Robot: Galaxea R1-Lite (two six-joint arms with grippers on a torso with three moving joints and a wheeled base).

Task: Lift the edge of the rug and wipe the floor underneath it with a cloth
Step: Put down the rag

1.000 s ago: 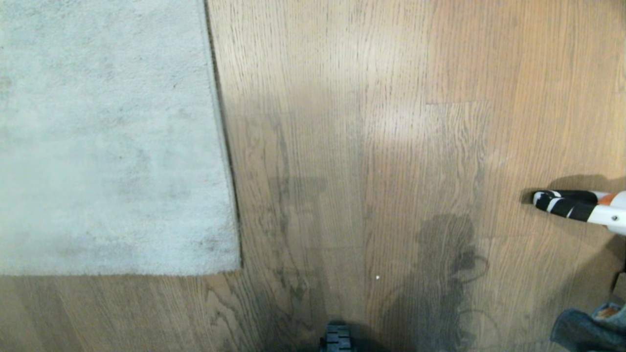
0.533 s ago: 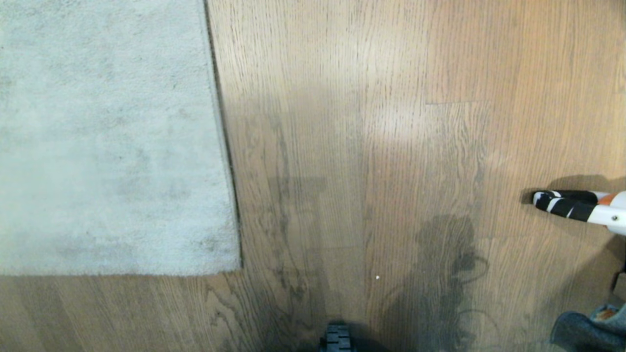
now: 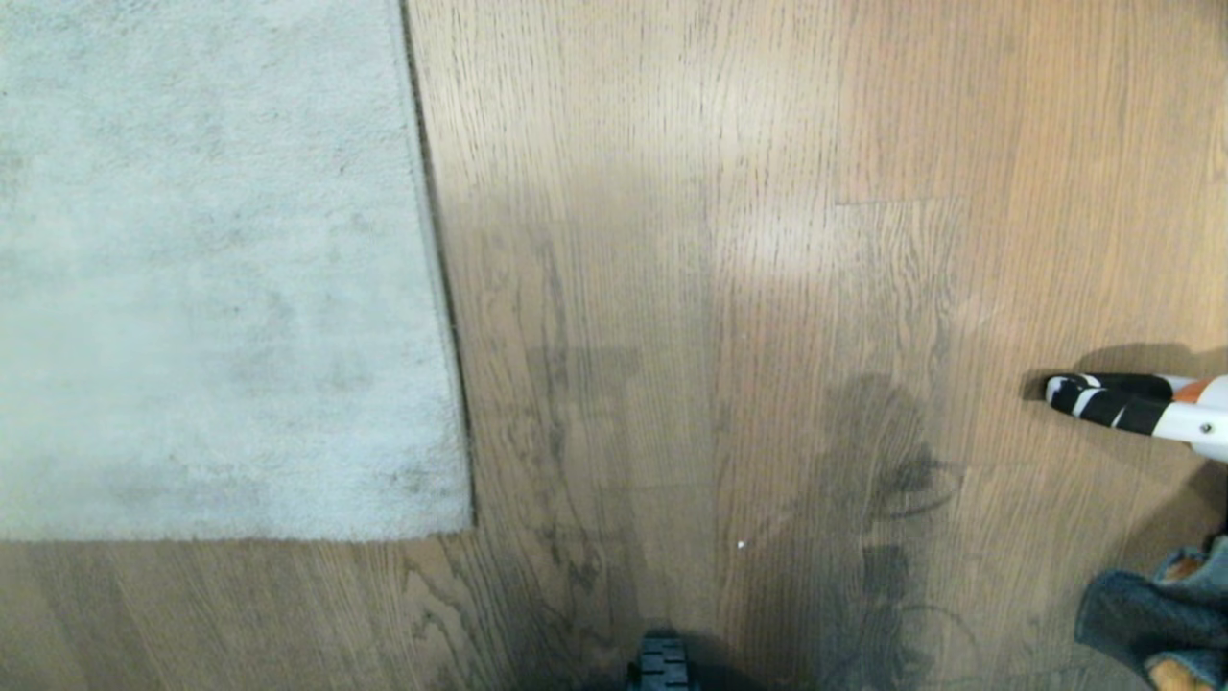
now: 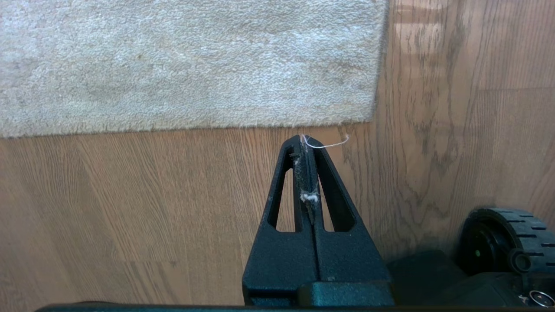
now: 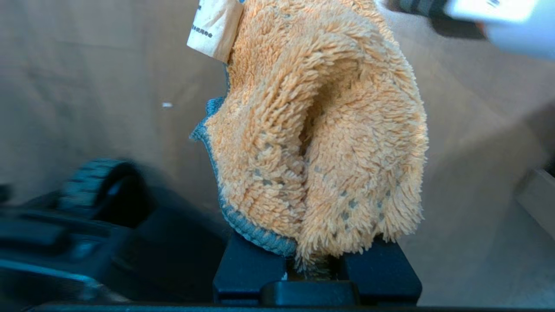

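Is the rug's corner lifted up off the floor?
No, the rug edge lies flat on the floor, and the shut left gripper sits just short of it, not touching.

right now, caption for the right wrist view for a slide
Right gripper clamps the orange cloth above the floor.

— What do I have on the rug edge?

— I see it lying flat on the floor, a straight pale grey short-pile border ending in a square corner near me on the left side.

— And the floor?

— Light brown wood-grain planks with dark grain streaks.

— The cloth?

— I see it bunched up, fluffy orange-yellow face out, grey trim along one side, a small white tag at its far end. It's clamped in my right pincer, low at the right of the head view.
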